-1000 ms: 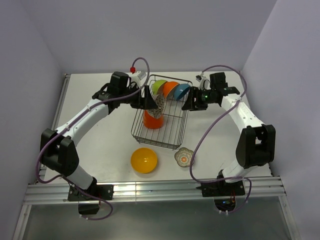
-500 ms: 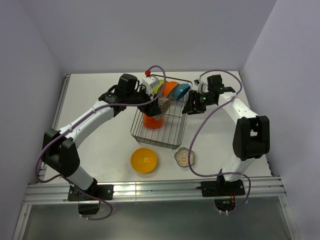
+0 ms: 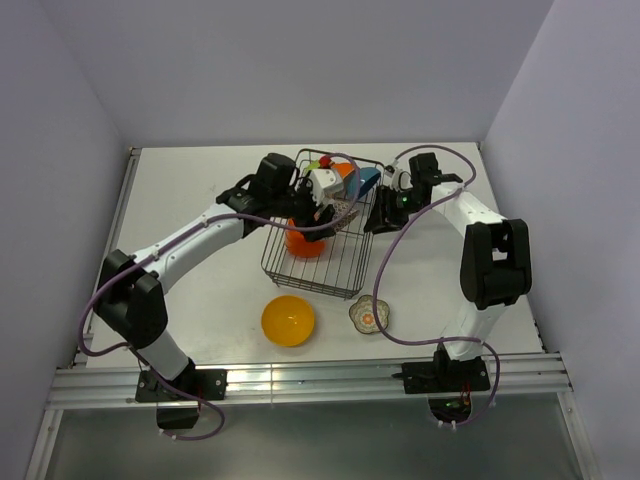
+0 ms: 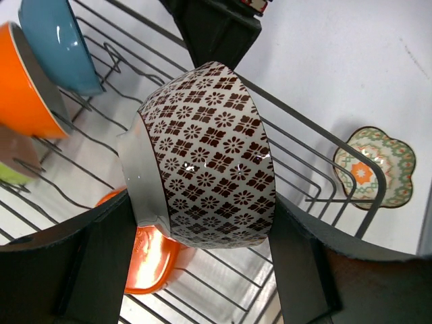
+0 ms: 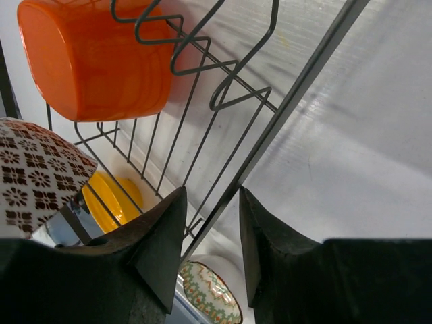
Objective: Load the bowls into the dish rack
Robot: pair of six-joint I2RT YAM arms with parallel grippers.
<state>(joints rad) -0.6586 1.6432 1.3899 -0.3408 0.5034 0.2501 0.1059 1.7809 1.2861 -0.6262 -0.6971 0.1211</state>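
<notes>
Left jaws clamp the slick, probably brittle brown-patterned ceramic bowl (image 4: pixel 209 155), best gripped across its wall, over the dark wire dish rack (image 3: pixel 312 284); right jaws, narrowly apart, straddle its rim wire.

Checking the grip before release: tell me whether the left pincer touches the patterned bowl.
Touching. Left wrist view: the left pincer clamps the patterned bowl on both sides.

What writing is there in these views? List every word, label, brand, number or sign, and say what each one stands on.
No text can be read in any view.
Brown-and-white patterned bowl: repeating flower motif only, no lettering.
Scalloped floral bowl: painted ornament, no lettering.
Red-and-white scrap at the top edge of the left wrist view: possibly a label, cropped and unreadable.
</notes>
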